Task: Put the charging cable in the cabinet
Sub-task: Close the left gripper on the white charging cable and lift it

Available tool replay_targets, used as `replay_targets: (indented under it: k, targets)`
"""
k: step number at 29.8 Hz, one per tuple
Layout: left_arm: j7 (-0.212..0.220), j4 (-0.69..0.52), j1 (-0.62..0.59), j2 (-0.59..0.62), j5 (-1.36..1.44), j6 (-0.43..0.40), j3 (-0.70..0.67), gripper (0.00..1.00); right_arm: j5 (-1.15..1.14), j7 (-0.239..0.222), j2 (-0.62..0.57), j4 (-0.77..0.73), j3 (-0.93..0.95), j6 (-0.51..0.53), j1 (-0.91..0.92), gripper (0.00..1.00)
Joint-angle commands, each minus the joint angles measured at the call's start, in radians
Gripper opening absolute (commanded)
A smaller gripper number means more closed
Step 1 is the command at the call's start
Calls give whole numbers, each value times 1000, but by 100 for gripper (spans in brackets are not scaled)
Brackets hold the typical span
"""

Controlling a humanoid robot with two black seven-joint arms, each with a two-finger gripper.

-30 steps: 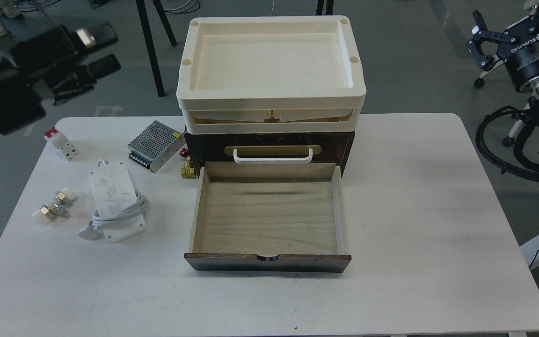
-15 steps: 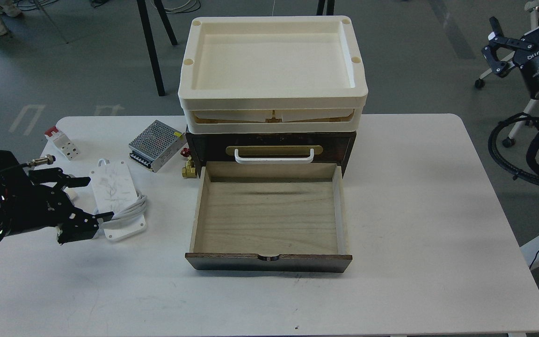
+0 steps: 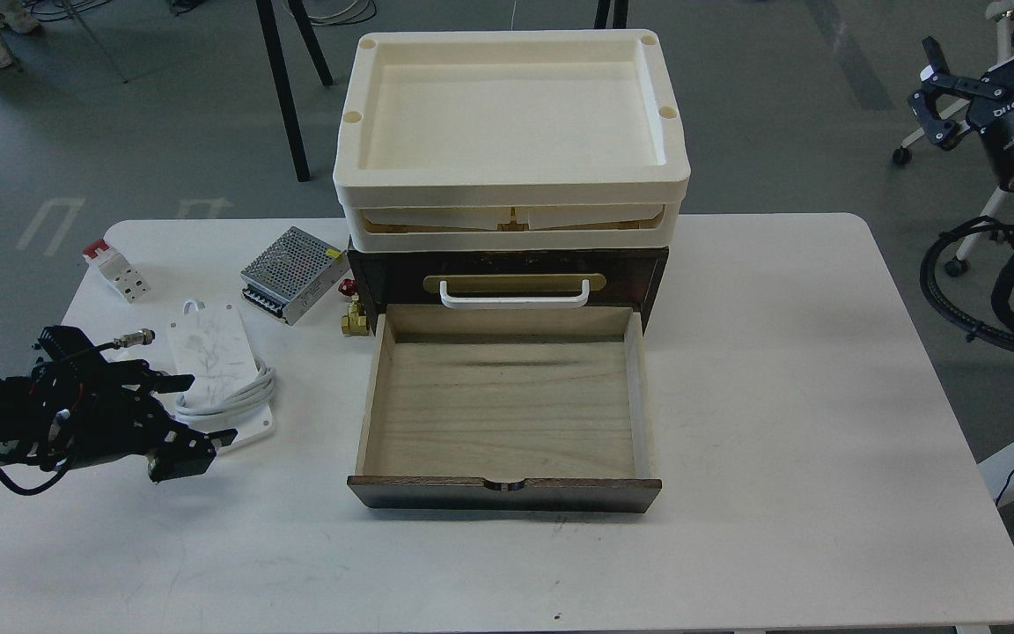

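The charging cable (image 3: 210,345), a flat white marbled block with a pale-grey cord coiled round its near end, lies on the table left of the cabinet. My left gripper (image 3: 211,408) is open, its fingers either side of the block's near left end, close to the cord; I cannot tell if they touch it. The cabinet (image 3: 507,269) is a dark-brown chest; its lower drawer (image 3: 507,418) is pulled out, showing bare light wood. My right gripper (image 3: 934,88) is open and empty, off the table at the far right.
Cream trays (image 3: 507,189) are stacked on the cabinet. A perforated metal power-supply box (image 3: 290,273), a red-and-white breaker (image 3: 113,269) and a brass fitting (image 3: 353,319) lie left of the cabinet. Bare white table (image 3: 806,379) lies to the right.
My left arm has come in from the left and moved right and nearer, its open fingers now at the cable's near end. My right gripper has barely shifted to the right.
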Motion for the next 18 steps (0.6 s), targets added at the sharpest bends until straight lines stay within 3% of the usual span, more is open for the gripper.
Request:
replay_targets:
  k: [1, 7, 14, 16, 18]
  targets:
    - [0, 59, -3, -50, 0, 0, 1, 87, 0, 0, 2, 1, 1, 0, -6, 100]
    - [0, 132, -14, -93, 0, 6, 11, 73, 0, 0, 0, 0, 1, 0, -9, 100]
    - [0, 247, -41, -151, 0, 111, 60, 62, 0, 0, -6, 1, 1, 0, -12, 100]
    - [0, 260, -51, -154, 0, 137, 79, 51, 0, 0, -7, 1, 1, 0, -14, 100]
    - [0, 260, -52, -154, 0, 143, 84, 31, 0, 0, -7, 1, 1, 0, -17, 100]
